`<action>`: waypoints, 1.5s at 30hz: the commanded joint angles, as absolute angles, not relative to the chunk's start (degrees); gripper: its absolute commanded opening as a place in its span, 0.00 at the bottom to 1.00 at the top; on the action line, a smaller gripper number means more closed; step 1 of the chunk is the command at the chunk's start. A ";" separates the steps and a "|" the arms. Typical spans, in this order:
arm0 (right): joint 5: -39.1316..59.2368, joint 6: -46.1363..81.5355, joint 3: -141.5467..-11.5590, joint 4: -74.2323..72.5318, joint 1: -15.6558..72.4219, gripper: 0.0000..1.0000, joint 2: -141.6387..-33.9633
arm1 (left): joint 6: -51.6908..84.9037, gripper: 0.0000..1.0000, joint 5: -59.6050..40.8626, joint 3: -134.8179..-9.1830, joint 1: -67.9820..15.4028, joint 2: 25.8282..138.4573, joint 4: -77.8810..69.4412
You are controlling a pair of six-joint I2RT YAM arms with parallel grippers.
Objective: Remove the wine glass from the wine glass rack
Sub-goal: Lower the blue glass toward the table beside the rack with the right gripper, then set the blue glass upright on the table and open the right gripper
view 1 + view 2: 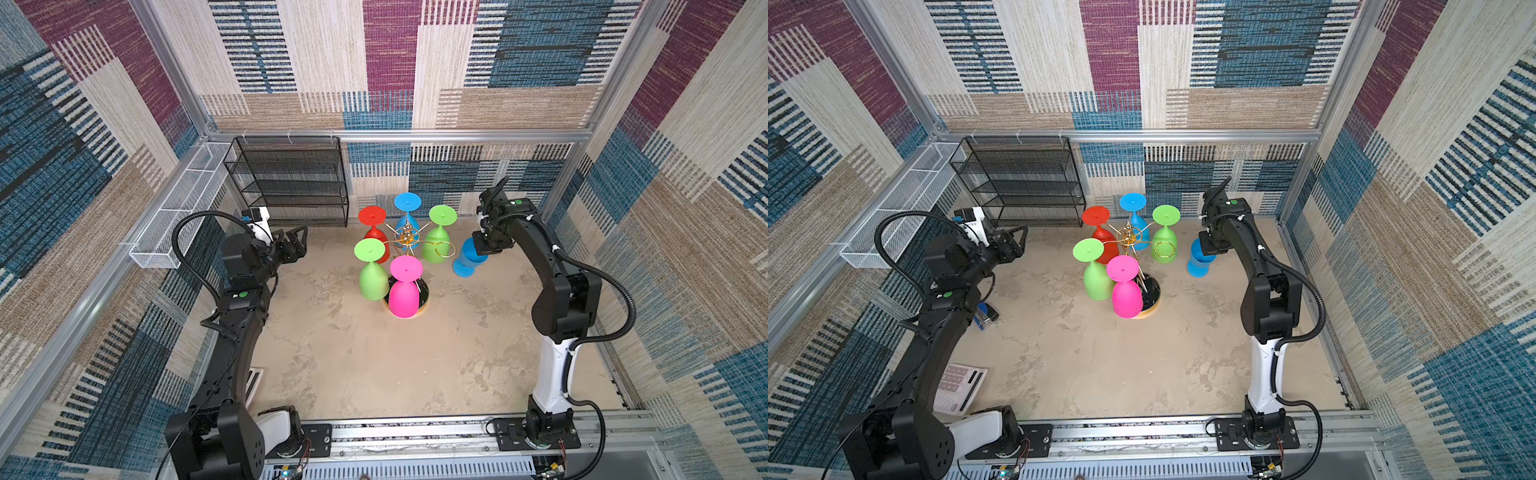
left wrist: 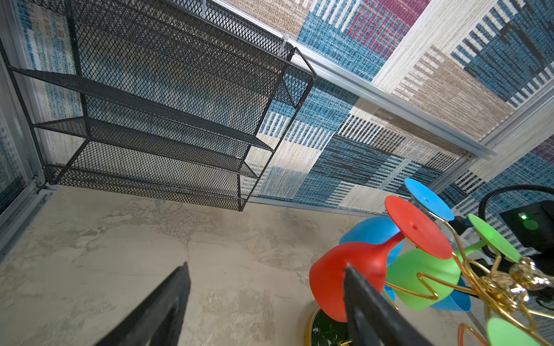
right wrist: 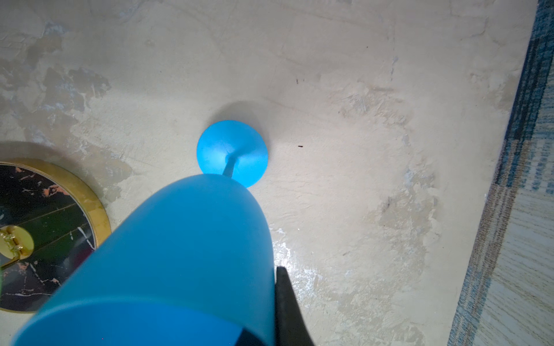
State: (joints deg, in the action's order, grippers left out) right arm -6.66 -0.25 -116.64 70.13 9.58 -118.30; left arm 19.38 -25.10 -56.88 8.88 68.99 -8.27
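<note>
The wine glass rack (image 1: pixel 406 237) (image 1: pixel 1128 239) is a gold wire tree on a black marbled base (image 3: pixel 90 203), near the back middle of the table. Several coloured glasses hang upside down from its arms, and one ring (image 1: pixel 444 249) is empty. To its right a blue wine glass (image 1: pixel 467 257) (image 1: pixel 1200 259) (image 3: pixel 186 254) stands bowl up and slightly tilted. Its foot (image 3: pixel 232 152) is at or just above the table. My right gripper (image 1: pixel 484 245) (image 3: pixel 269 299) is shut on its rim, one finger inside and one outside. My left gripper (image 1: pixel 297 239) (image 2: pixel 266 266) is open and empty, left of the rack near the red glass (image 2: pixel 347 278).
A black mesh shelf unit (image 1: pixel 291 178) stands at the back left. A white mesh basket (image 1: pixel 174 216) hangs on the left wall. A calculator (image 1: pixel 959 386) and a small blue and black item (image 1: pixel 986 313) lie by the left arm. Carpeted walls enclose the table.
</note>
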 commanded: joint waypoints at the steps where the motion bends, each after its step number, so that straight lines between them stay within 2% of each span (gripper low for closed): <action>1: -6.86 -0.53 -117.46 69.69 9.74 0.11 -118.74 | 20.13 0.82 -25.91 -56.98 8.95 68.82 -10.49; 10: -6.35 -0.11 -119.67 69.61 9.76 0.25 -119.41 | 20.28 0.82 -26.10 -56.87 9.00 68.73 -10.62; 13: -5.71 0.13 -121.48 69.46 9.76 0.34 -119.72 | 20.30 0.82 -26.10 -56.81 9.01 68.72 -10.63; 17: -3.13 0.23 -124.92 68.67 9.67 0.45 -119.22 | 20.21 0.82 -26.02 -56.87 9.05 68.51 -10.55; 23: 5.32 0.65 -126.68 64.98 8.21 0.51 -115.29 | 20.13 0.82 -26.01 -56.86 9.21 68.17 -10.54; 29: 22.05 4.81 -111.85 48.36 3.77 0.53 -100.61 | 20.04 0.82 -26.05 -56.85 9.28 68.10 -10.33; 33: 35.20 12.66 -96.95 33.49 0.66 0.57 -90.17 | 20.13 0.82 -26.28 -56.91 9.32 68.05 -10.50; 36: 41.51 19.72 -87.37 22.65 0.38 0.60 -85.37 | 20.21 0.82 -26.66 -56.97 9.40 67.86 -10.55; 41: 50.25 29.70 -79.15 9.19 0.37 0.62 -83.98 | 20.30 0.82 -27.21 -56.86 9.40 67.67 -10.89; 45: 51.42 33.13 -77.49 5.28 0.40 0.60 -84.85 | 20.47 0.82 -27.42 -56.80 9.49 67.58 -11.03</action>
State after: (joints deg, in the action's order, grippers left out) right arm 46.98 27.24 -78.22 14.63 0.36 -84.60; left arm 19.53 -26.33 -56.84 9.39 67.85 -8.36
